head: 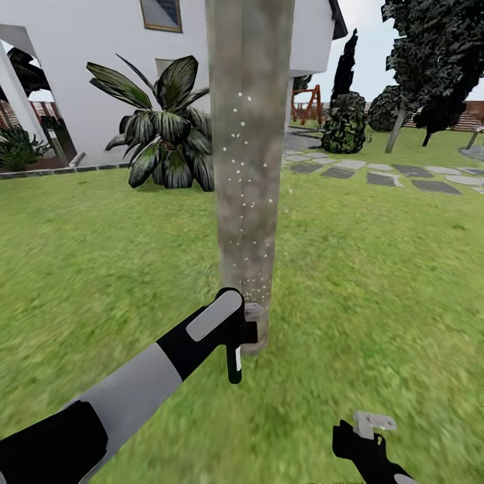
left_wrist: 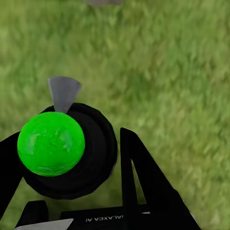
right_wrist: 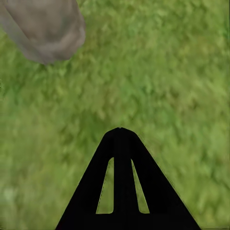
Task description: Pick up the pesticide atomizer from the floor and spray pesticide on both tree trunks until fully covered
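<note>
I see a green grass lawn [head: 376, 269] covering the ground from near to far. One tree trunk [head: 249, 168] rises from it at centre, its base meeting the grass just beyond my left arm; white specks dot the bark. Far left, a broad-leaved plant [head: 165, 128] stands in the grass at the foot of a white house wall [head: 87, 40]. Far right, flat grey stepping stones [head: 403, 176] lie in a row on the lawn, with dark bushes [head: 346, 124] rooted behind them.
</note>
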Available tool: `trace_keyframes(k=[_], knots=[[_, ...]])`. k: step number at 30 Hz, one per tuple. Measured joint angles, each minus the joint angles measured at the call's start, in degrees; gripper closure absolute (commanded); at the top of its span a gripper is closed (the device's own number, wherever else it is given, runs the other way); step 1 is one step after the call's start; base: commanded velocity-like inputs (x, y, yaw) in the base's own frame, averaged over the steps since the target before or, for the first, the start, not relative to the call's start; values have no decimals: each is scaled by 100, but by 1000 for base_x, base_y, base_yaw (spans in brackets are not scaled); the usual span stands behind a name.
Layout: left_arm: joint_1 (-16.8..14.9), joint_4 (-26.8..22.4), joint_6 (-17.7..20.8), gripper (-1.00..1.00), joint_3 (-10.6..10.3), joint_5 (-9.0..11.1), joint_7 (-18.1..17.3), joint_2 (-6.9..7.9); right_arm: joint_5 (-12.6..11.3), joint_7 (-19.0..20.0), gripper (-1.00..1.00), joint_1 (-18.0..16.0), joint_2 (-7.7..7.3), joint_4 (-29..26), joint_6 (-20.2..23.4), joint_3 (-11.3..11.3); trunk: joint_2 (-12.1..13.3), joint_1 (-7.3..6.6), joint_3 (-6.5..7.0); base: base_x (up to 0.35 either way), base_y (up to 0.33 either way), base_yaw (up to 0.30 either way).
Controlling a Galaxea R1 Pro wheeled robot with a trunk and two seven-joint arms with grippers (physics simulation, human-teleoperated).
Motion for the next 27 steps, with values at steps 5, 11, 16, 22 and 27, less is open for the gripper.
trace_keyframes(k=[5,11,16,22,27], knots=[[0,4,3,100,0,-1,0,0,0,0,100,0,0,0,0,2,0,0,0,9,334,-247],[0,7,4,100,0,0,0,0,0,0,100,0,-1,0,0,5,0,1,0,1,334,-247],[0,2,-2,100,0,-7,0,0,0,0,100,0,0,0,7,11,0,1,0,0,334,-247],[0,8,-4,100,0,-9,0,0,0,0,100,0,1,0,9,13,0,1,0,0,334,-247],[0,9,-4,100,0,-9,0,0,0,0,100,0,0,0,9,13,0,1,0,0,334,-247]])
